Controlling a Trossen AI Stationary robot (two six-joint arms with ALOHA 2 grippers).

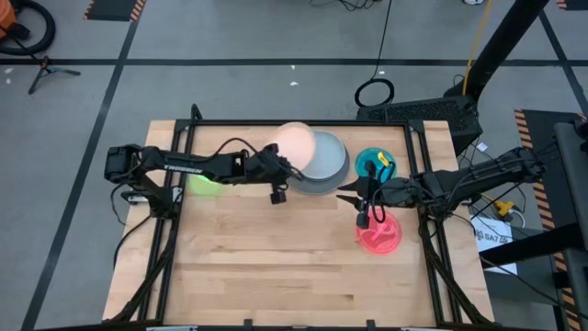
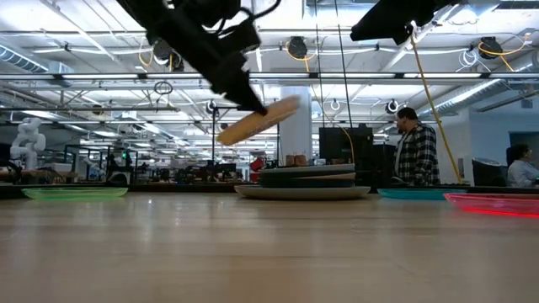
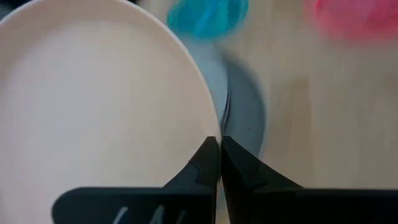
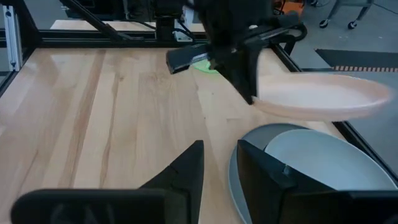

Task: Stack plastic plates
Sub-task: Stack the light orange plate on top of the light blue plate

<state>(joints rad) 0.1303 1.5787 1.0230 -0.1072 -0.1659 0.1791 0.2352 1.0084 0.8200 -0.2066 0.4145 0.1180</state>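
Note:
My left gripper (image 1: pixel 292 170) is shut on a cream plate (image 1: pixel 296 141), which it holds tilted in the air above the far-left side of the stack (image 2: pixel 303 181). That stack is a large grey plate (image 1: pixel 333 170) with a lighter one on top, resting flat on the table. My right gripper (image 1: pixel 344 194) hovers open just right of the stack, between the teal plate (image 1: pixel 374 164) and the red plate (image 1: pixel 378 233). A translucent green plate (image 1: pixel 204 183) lies flat under the left arm. My left gripper (image 3: pixel 219 149) pinches the cream plate's rim (image 3: pixel 210 132) between its two fingers, at the plate's near edge. The fingers slant down from the table's left. The plate is lifted clear and tilted, its held edge higher in the low view (image 2: pixel 257 120).
The teal plate (image 2: pixel 417 194) and red plate (image 2: pixel 497 204) lie flat at the table's right, the green one (image 2: pixel 74 193) at its left. Bare wood covers the near half of the table (image 1: pixel 276 267). A person stands in the room beyond.

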